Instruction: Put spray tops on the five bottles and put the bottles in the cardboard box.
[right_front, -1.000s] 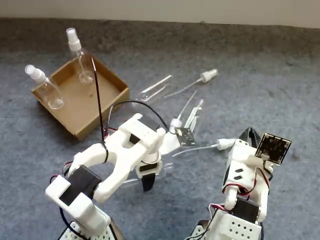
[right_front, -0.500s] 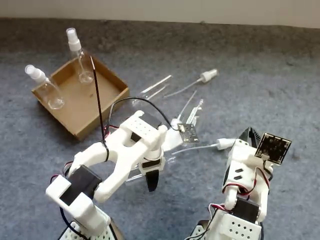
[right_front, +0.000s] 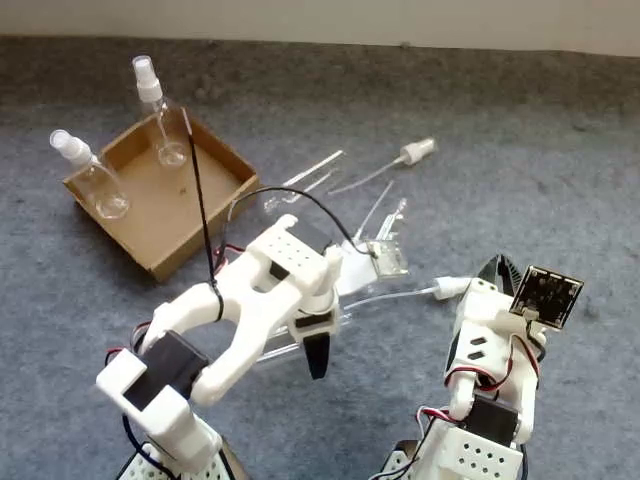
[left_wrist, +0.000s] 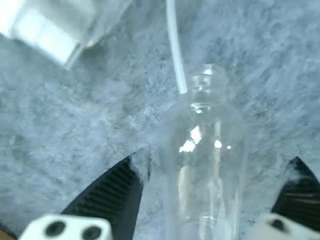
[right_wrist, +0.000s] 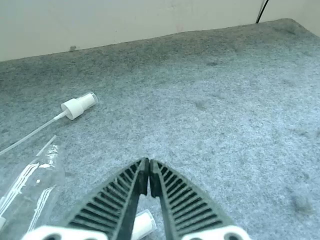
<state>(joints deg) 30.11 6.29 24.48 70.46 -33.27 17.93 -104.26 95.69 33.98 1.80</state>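
Note:
A clear bottle without a top (left_wrist: 206, 150) lies on the grey carpet between the fingers of my left gripper (left_wrist: 212, 165), which is open around it. A thin spray tube (left_wrist: 175, 50) ends at the bottle's neck, and a white spray top (left_wrist: 45, 35) lies beyond. From above, the left gripper (right_front: 310, 338) straddles this bottle (right_front: 278, 349). My right gripper (right_wrist: 149, 172) is shut and empty, with a spray top (right_wrist: 142, 225) just under its fingers. Two bottles with tops (right_front: 160, 110) (right_front: 88, 175) stand in the cardboard box (right_front: 215, 225).
Another spray top with a long tube (right_front: 418, 150) lies at the back, and one (right_front: 450, 288) sits beside the right gripper (right_front: 497, 270). More clear bottles (right_front: 300, 180) (right_front: 388, 235) lie in the middle. A black cable (right_front: 200, 200) rises near the box.
The left arm has swung its wrist to the right and its gripper has shifted along the lying bottle. The right arm has kept still.

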